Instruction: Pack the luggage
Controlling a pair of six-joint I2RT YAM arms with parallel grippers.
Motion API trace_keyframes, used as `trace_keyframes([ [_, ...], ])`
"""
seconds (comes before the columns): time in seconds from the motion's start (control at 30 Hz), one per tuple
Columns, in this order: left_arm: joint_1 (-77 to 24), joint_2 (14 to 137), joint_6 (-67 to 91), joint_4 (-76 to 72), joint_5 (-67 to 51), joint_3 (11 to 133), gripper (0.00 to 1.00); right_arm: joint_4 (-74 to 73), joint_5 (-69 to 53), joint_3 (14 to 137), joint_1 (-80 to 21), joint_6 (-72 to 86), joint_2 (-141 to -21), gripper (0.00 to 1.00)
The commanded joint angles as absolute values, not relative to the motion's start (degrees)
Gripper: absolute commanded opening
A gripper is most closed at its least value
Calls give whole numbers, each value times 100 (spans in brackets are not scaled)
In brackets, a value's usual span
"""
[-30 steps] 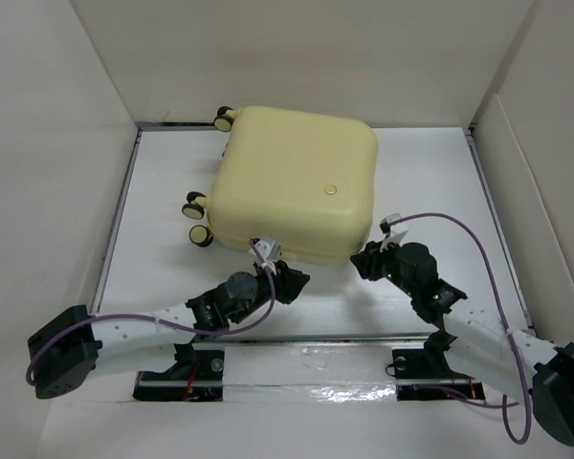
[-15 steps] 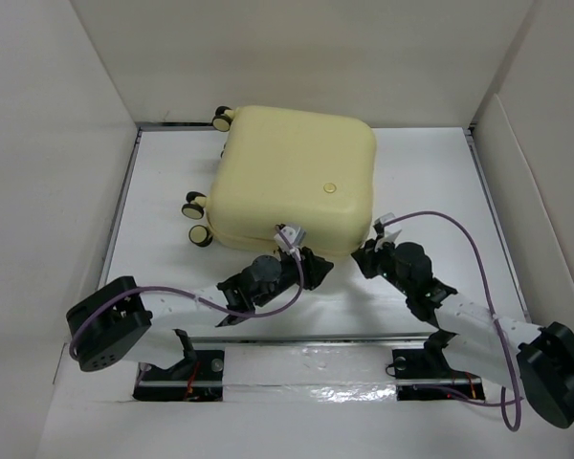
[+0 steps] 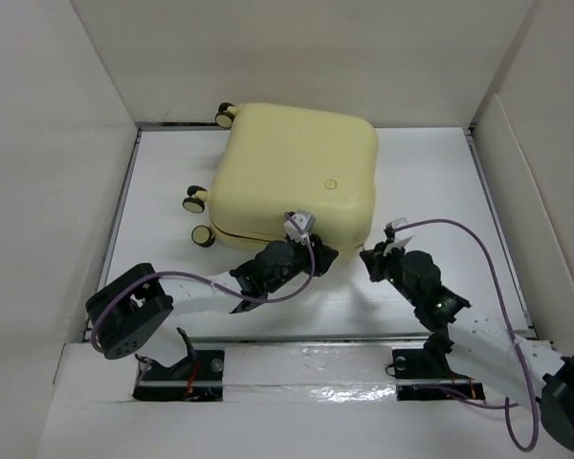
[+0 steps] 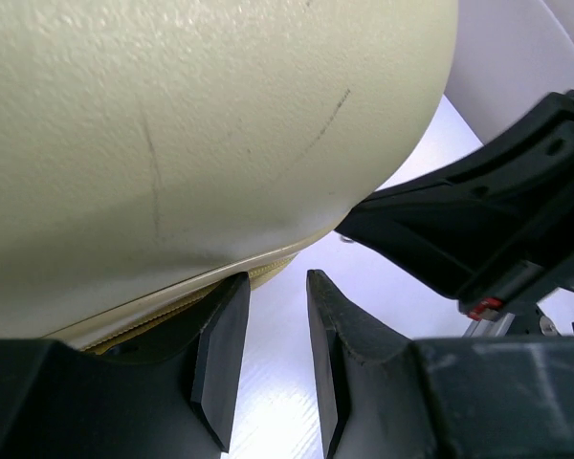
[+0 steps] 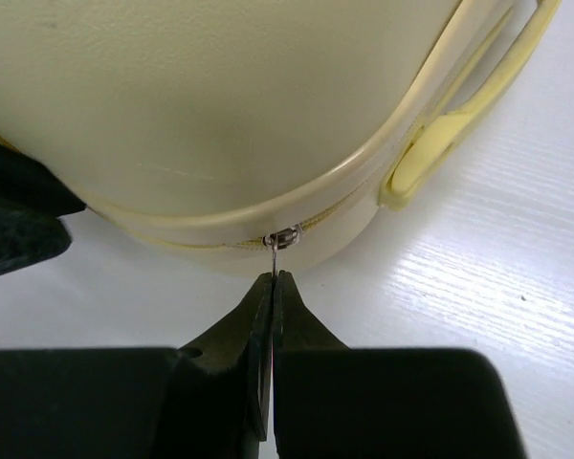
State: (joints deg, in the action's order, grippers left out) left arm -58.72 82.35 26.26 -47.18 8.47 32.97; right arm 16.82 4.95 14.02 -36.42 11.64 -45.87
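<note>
White walls [image 3: 57,143] hem the worktop [image 3: 158,277] on three sides, and a bare strip runs left of the caster wheels [image 3: 193,201]. The luggage [image 3: 297,172] lies flat toward the back, its near edge meeting both grippers. The left gripper [image 4: 274,296] has its jaws slightly spread and empty, just under the zip seam [image 4: 172,292]. At the near right corner, the right gripper [image 5: 271,282] has its jaws pressed together on the zipper pull [image 5: 277,244]. Open worktop lies beyond it, to the right.
</note>
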Motion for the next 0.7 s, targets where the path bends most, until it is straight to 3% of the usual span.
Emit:
trace_keyframes([
  [0.0,-5371,8235,2347,-5388,1415,3972,29,1232,123,1441,-4069,1520,-4009,0],
  [0.17,-5370,8367,2390,-5326,1152,4192,29,528,44,1652,-4578,1643,-4007,0],
  [0.37,-5370,8569,2689,-5423,870,4201,29,1132,-229,2144,-5325,1846,-4929,0],
  [0.53,-5370,8561,2654,-5247,844,4394,29,1002,516,2777,-6152,1846,-5467,0],
  [0.67,-5317,8508,2663,-5011,721,4570,31,2287,896,2445,-6152,2004,-5711,0],
])
